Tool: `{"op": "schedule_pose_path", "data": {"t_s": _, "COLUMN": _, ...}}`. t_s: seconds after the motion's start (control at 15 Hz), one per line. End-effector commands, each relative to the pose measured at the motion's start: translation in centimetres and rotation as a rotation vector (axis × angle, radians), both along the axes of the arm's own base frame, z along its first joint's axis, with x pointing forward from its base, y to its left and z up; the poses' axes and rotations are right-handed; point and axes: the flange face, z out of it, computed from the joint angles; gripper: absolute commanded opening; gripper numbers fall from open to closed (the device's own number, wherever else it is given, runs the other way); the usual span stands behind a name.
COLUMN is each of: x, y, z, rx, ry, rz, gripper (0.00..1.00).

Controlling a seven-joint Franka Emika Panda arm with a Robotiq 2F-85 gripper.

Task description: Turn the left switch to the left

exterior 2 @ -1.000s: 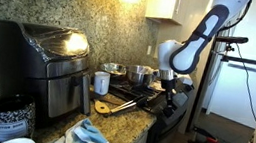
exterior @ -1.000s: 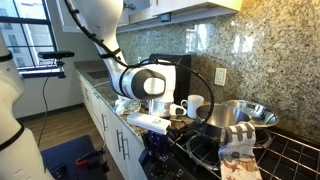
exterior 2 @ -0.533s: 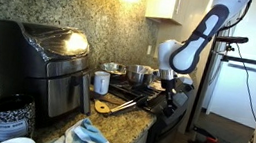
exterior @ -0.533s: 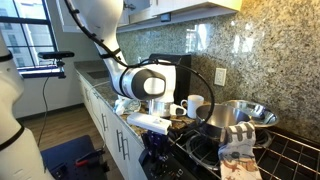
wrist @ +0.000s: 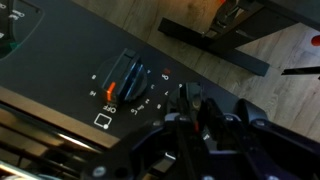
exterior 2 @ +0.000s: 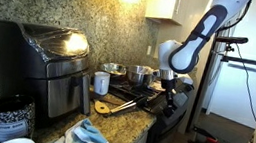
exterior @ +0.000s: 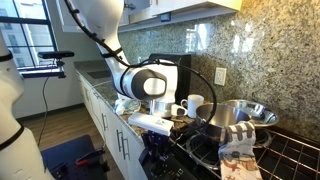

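Hovering before black control panel [wrist: 55,70], gripper [wrist: 200,106] sits just beside knob [wrist: 128,78], apart from it. Knob set in panel, orange pointer near OFF mark. Jaws dark, tips close; whether parted or closed, cannot tell. Pot [exterior 2: 140,75] above panel.

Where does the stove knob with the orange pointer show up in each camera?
Wrist view: the knob is left of centre, on the black panel.
In an exterior view: cannot make it out; the area by the gripper is too dark.
In an exterior view: cannot make it out near the gripper, right of centre.
Shared landmark: the gripper, bottom centre in the wrist view.
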Motion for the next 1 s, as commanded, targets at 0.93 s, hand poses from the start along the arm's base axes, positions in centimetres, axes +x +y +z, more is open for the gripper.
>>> {"op": "schedule_pose_path", "data": {"t_s": 0.93, "x": 0.28, "y": 1.30, "z": -3.92, "rx": 0.005, "ry": 0.090, "rz": 0.236, "gripper": 0.08}}
